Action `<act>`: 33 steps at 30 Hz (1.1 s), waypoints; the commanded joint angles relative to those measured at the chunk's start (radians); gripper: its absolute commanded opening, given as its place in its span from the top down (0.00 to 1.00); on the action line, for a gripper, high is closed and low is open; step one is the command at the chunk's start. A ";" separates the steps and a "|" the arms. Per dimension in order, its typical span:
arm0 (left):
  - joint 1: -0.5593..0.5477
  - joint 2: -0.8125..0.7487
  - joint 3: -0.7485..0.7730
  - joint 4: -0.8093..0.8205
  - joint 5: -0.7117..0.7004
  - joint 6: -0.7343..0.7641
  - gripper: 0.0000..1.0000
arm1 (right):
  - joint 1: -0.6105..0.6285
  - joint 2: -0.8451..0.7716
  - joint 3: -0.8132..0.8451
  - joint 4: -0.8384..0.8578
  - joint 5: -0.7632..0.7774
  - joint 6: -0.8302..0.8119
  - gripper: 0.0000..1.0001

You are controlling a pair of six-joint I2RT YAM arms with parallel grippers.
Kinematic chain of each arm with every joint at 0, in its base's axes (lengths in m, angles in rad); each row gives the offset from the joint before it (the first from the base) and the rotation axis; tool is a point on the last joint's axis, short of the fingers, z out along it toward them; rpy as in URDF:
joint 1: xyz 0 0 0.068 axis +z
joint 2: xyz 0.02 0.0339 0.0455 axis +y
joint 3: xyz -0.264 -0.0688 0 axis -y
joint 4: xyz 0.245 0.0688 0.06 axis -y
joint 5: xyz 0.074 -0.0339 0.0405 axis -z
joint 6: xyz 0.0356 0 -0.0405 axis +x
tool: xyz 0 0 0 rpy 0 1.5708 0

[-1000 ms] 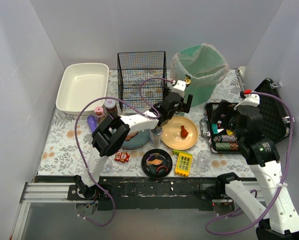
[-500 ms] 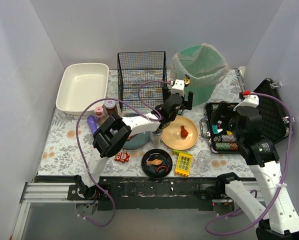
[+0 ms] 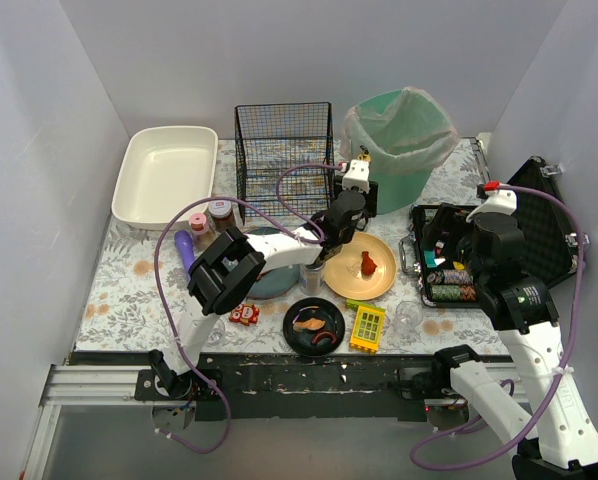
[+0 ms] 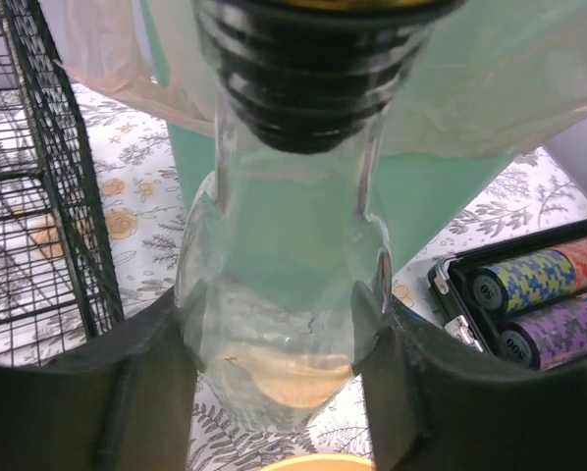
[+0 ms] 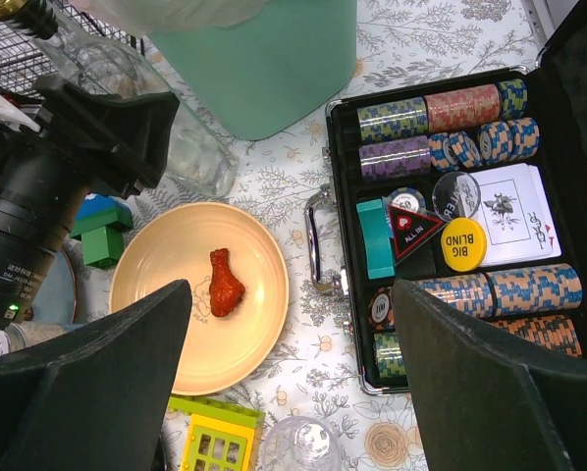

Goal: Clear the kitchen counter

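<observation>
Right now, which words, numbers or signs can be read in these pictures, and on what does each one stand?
"ALL IN": on the triangle token in the case.
"BIG BLIND": on the yellow disc in the same case.
Grey disc: its lettering is too blurred to read.
White card: its print is too small to read.
Nothing else readable shows in any view.

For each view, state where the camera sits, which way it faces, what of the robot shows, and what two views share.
Top external: above and behind, looking down on the kitchen counter; left arm and right arm show.
Left wrist: on the left arm, facing a glass bottle between its fingers, green bin behind.
Right wrist: on the right arm, looking down at a yellow plate and chip case; its fingers show.
Shared: both wrist views show bin and chip case.
</observation>
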 commanded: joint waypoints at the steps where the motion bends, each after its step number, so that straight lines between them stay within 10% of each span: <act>1: -0.002 0.001 0.004 -0.017 -0.027 -0.002 0.92 | -0.003 -0.015 0.013 0.012 -0.004 -0.011 0.09; 33: 0.042 -0.316 0.228 -0.312 0.154 0.121 1.00 | -0.003 -0.027 -0.016 0.027 -0.040 0.021 0.09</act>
